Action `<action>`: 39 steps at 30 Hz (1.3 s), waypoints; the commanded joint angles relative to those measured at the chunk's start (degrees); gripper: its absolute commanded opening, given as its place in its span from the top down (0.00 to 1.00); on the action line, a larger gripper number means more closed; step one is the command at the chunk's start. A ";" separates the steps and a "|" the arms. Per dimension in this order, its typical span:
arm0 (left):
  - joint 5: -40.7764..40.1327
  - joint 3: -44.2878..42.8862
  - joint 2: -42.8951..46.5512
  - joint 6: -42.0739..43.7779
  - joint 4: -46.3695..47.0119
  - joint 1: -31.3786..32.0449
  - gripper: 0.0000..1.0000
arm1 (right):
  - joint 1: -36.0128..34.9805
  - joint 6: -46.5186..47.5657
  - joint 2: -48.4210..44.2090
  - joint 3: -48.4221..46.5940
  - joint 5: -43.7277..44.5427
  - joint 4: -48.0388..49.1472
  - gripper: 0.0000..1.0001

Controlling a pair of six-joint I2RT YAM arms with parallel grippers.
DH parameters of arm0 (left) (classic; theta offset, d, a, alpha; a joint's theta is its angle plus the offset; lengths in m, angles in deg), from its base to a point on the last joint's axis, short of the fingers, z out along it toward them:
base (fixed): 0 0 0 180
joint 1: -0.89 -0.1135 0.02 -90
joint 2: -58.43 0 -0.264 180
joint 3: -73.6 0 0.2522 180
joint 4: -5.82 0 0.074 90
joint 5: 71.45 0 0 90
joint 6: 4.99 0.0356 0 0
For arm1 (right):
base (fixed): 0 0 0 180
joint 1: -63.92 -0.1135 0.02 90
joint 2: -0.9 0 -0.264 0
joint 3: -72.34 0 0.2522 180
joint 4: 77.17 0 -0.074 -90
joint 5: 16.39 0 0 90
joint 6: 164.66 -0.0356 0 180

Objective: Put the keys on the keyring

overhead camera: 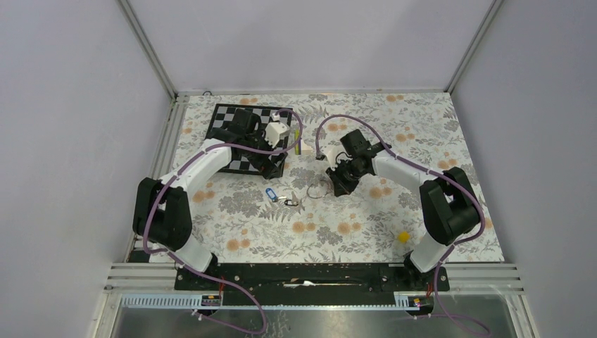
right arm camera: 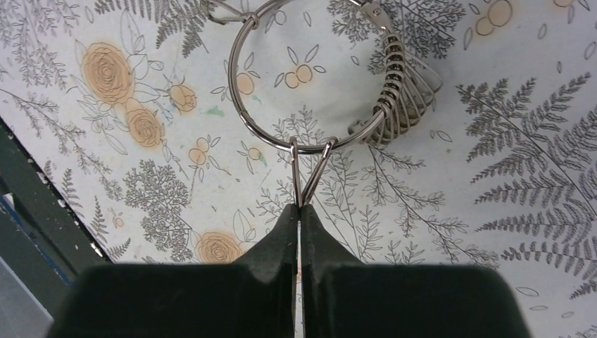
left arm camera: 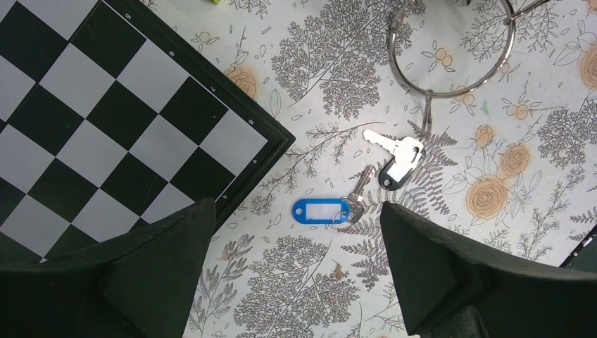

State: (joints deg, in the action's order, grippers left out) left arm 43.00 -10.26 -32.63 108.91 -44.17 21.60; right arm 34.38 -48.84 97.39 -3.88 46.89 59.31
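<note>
Silvery on the flowered table (overhead camera: pixel 352 239): pinched at its near rim by the right gripper (right arm camera: pixel 299 215), clamped fully shut on one wire clip (right arm camera: pixel 310 169) of the keyring (right arm camera: pixel 255 127). Lying flat otherwise, with a fan of spare clips (right arm camera: pixel 401 98) bunched along the wire to one side.

Across the gap, hovering with the left gripper (left arm camera: pixel 296 282) spread to full width and holding nothing. Directly below, resting on the table between the corner of a chessboard (left arm camera: pixel 105 105) and the ring: the blue-tagged key (left arm camera: pixel 322 210) and, just beside it, the black-headed key (left arm camera: pixel 394 169). Neither clearly threaded yet. Hard to tell about contact between a loose clip (left arm camera: pixel 426 116) reaching down from the ring and the second key's head.

Plenty to go wrong, by the look of it. With only a thin, free-swinging clip in the grip, little control of the ring itself: likely to pivot or sag once lifted, or to slide out from between the pads. In coming down on keys lying flat, liable to scrape the table, nudge both keys away together, or catch the tag rather than the metal. Close quarters too: easy to knock the chessboard's raised edge with the left-hand finger (left arm camera: pixel 162 267).
</note>
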 commanded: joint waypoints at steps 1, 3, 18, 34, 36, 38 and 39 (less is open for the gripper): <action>2.52 -2.48 -0.31 -0.35 2.12 -0.32 0.01 | -0.38 -1.57 0.47 -1.65 5.18 -0.57 0.96; 2.53 -2.07 -0.13 -0.27 2.11 -0.32 0.01 | -0.40 -1.49 0.91 -0.87 5.44 -0.23 0.92; 1.73 -0.53 1.58 0.01 2.05 -0.32 0.01 | -0.41 -0.58 0.91 0.28 2.24 1.48 0.68; 0.24 1.24 3.64 0.48 2.09 -0.32 0.01 | -5.33 -0.69 3.40 1.76 3.49 6.04 0.62; 0.23 1.28 3.79 0.52 2.09 -0.32 0.01 | -5.88 -0.67 3.61 2.02 5.63 6.91 0.60; 0.27 1.15 3.82 0.53 2.09 -0.32 0.01 | -6.19 -0.60 3.55 2.35 7.60 7.83 0.59; 0.32 1.14 3.87 0.53 2.11 -0.32 0.01 | -6.34 -0.60 3.42 2.54 8.43 8.22 0.59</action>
State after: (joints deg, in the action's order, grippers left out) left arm 43.17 -9.02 -31.32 108.95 -43.99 21.60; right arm 28.90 -49.84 100.51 -1.91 50.71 64.75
